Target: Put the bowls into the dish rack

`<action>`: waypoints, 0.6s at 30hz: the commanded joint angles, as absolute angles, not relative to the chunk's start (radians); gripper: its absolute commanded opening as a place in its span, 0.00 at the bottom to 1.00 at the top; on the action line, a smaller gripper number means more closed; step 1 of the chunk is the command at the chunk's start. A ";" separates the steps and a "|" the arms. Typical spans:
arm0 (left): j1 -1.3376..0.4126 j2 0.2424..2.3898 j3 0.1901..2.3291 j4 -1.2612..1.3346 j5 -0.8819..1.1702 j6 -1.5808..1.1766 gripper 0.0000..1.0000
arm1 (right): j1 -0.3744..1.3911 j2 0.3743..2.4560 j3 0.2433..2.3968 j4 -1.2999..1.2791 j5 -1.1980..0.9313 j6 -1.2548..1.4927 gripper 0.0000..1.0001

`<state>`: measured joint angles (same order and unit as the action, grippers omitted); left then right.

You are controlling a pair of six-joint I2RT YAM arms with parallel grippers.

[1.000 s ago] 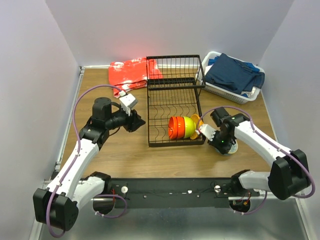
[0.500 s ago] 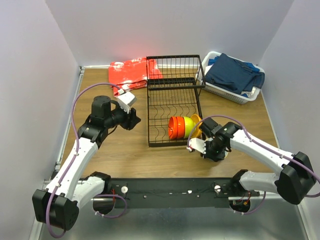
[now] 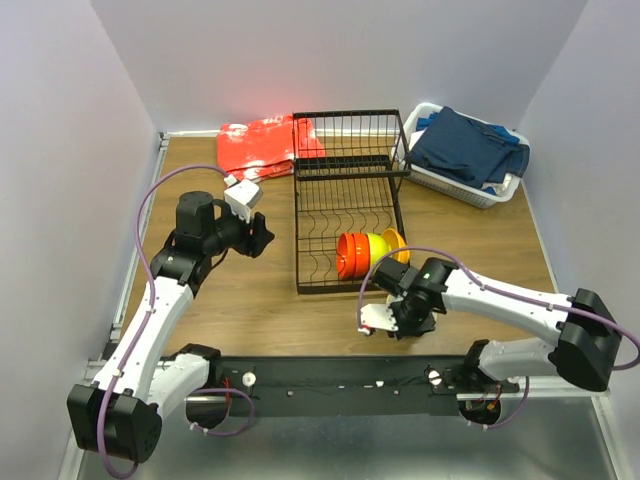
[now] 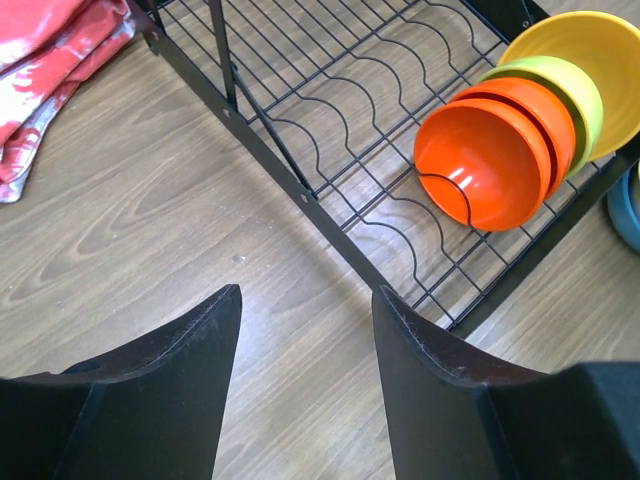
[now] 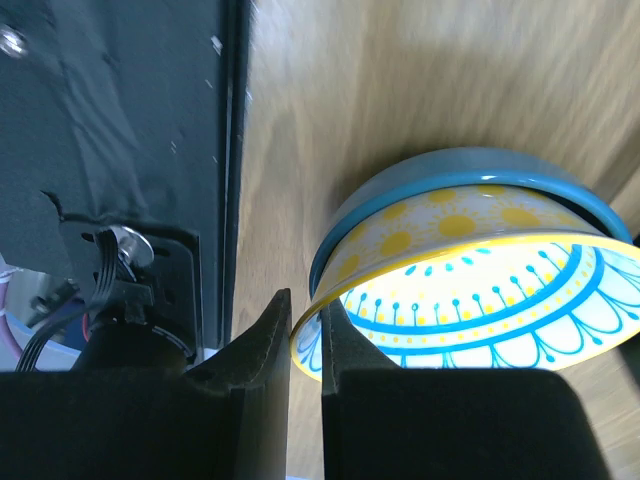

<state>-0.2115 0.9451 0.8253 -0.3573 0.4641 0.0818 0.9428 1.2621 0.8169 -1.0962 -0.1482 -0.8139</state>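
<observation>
Quick headcount: six bowls, namely two red-orange bowls (image 4: 480, 165), one lime green bowl (image 4: 580, 95), one yellow-orange bowl (image 4: 590, 45), one blue bowl and one blue-patterned bowl (image 5: 470, 290). One black dish rack (image 3: 345, 172). One white basket (image 3: 450, 185) at 1 o'clock on the bench, one blue cloth (image 3: 465, 145) inside. One red cloth (image 3: 262, 145) at 11 o'clock. Two end effectors: left end effector (image 4: 305, 300), right end effector (image 5: 305, 300).
</observation>
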 commanded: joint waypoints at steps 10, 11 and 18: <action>-0.201 0.908 0.825 -0.348 0.474 0.072 0.63 | 1.066 1.388 0.897 -1.017 -0.224 -1.006 0.37; -0.201 0.890 0.825 -0.351 0.479 0.089 0.63 | 1.068 1.385 0.900 -1.025 -0.204 -1.002 0.39; -0.210 0.819 0.879 -0.443 0.615 0.288 0.68 | 1.066 1.356 0.983 -1.175 -0.086 -0.940 0.62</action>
<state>-0.2085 0.8684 0.8238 -0.3679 0.4915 0.1398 1.0595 1.3819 0.9154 -1.0691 -0.1539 -0.8909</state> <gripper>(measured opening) 0.655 0.528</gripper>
